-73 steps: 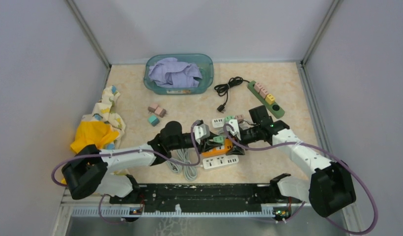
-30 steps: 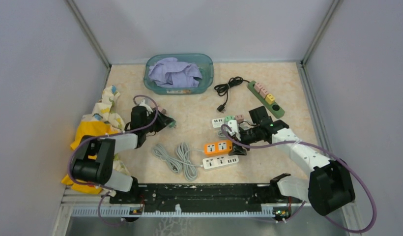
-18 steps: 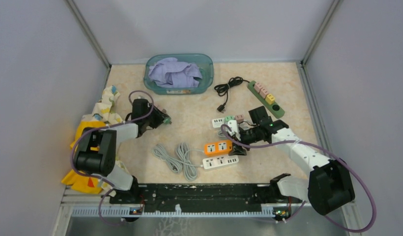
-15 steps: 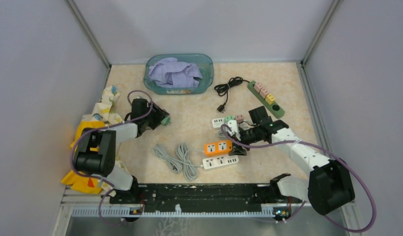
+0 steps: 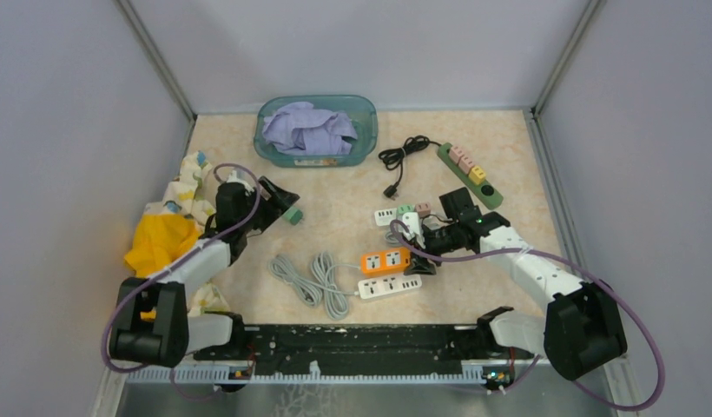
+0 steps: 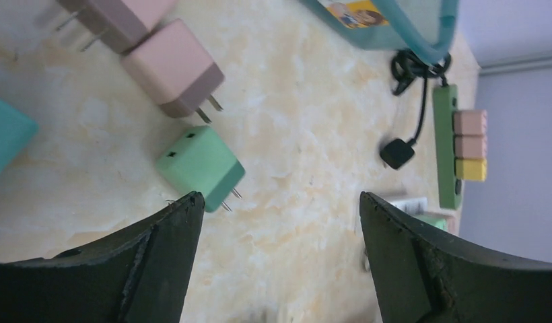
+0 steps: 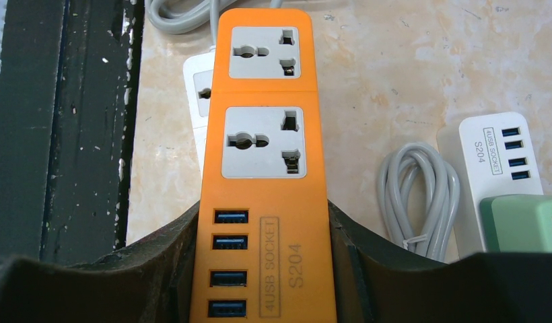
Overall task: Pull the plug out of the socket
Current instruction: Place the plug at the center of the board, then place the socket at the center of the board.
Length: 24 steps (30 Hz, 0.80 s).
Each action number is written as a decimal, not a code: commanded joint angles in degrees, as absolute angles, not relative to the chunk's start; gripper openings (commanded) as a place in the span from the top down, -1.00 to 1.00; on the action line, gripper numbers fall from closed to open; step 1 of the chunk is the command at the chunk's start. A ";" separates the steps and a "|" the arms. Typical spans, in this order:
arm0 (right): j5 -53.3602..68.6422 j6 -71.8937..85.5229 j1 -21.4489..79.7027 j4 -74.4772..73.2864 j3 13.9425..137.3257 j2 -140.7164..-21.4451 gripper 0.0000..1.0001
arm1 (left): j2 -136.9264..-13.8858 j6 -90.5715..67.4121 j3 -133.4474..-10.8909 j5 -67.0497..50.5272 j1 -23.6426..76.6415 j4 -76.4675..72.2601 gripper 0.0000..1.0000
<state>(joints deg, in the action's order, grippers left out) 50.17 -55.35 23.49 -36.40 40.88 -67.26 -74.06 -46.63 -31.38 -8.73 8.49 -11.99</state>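
The orange socket strip [image 5: 385,259] [image 7: 263,168] is held up above the table, mid-table, with both of its sockets bare. My right gripper [image 5: 419,250] [image 7: 263,208] is shut on its USB end. A green plug [image 5: 291,215] [image 6: 200,167] lies loose on the table at the left, prongs pointing toward the table's middle. My left gripper [image 5: 279,202] [image 6: 279,202] hangs just behind it with its jaws wide open and nothing between them; its left fingertip is close beside the plug.
Two pink plugs [image 6: 172,67] and a teal one [image 6: 4,134] lie by the green plug. A white strip [image 5: 389,285], grey cables [image 5: 313,278], a white USB strip [image 5: 385,215], a green strip [image 5: 470,174], a black cord [image 5: 400,156], a teal basket [image 5: 370,130] and cloths [image 5: 166,234] lie around.
My left gripper carried the green plug to the left, opened and let it go onto the table, then drew back a little. The right gripper has kept its hold on the orange strip.
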 commanded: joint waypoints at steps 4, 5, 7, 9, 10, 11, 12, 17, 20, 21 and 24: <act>52.27 -55.10 23.64 -35.62 41.65 -67.45 1.00 | -63.50 -42.46 -21.38 -25.68 8.17 -30.78 -0.87; 52.37 -54.93 23.64 -35.48 41.66 -67.46 1.00 | -62.90 -42.95 -20.48 -27.53 8.17 -32.95 -0.87; 52.32 -54.57 23.64 -35.27 41.66 -67.41 1.00 | -62.00 -43.99 -19.17 -31.18 8.22 -35.84 -0.87; 52.06 -53.99 23.64 -34.81 41.74 -67.38 1.00 | -61.84 -45.07 -18.30 -35.82 8.17 -39.05 -0.87; 51.85 -53.46 23.60 -34.38 41.81 -67.29 1.00 | -61.73 -45.84 -18.02 -37.71 8.17 -40.25 -0.87; 51.65 -52.85 23.56 -33.84 41.83 -67.20 1.00 | -61.70 -46.76 -17.82 -39.89 8.17 -41.84 -0.86; 51.48 -51.87 23.56 -33.00 41.75 -67.03 1.00 | -61.58 -47.63 -17.69 -42.03 8.18 -42.77 -0.86; 48.85 -45.99 23.62 -25.30 44.28 -67.86 1.00 | -58.00 -50.87 -18.24 -46.39 8.18 -41.73 -0.83; 45.52 -47.45 23.73 -24.30 50.07 -73.35 1.00 | -53.40 -48.44 -20.47 -46.29 8.17 -34.90 -0.84; 44.92 -48.02 23.73 -24.80 52.84 -75.73 1.00 | -51.92 -46.50 -21.77 -45.96 8.17 -31.02 -0.84; 43.04 -47.53 23.82 -23.23 59.60 -84.12 1.00 | -47.59 -38.99 -26.61 -44.79 8.17 -17.50 -0.86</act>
<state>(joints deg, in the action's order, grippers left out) 46.65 -48.51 23.79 -30.87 49.63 -76.36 -52.49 -47.35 -20.10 -43.81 8.47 -31.66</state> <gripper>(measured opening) 0.520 0.924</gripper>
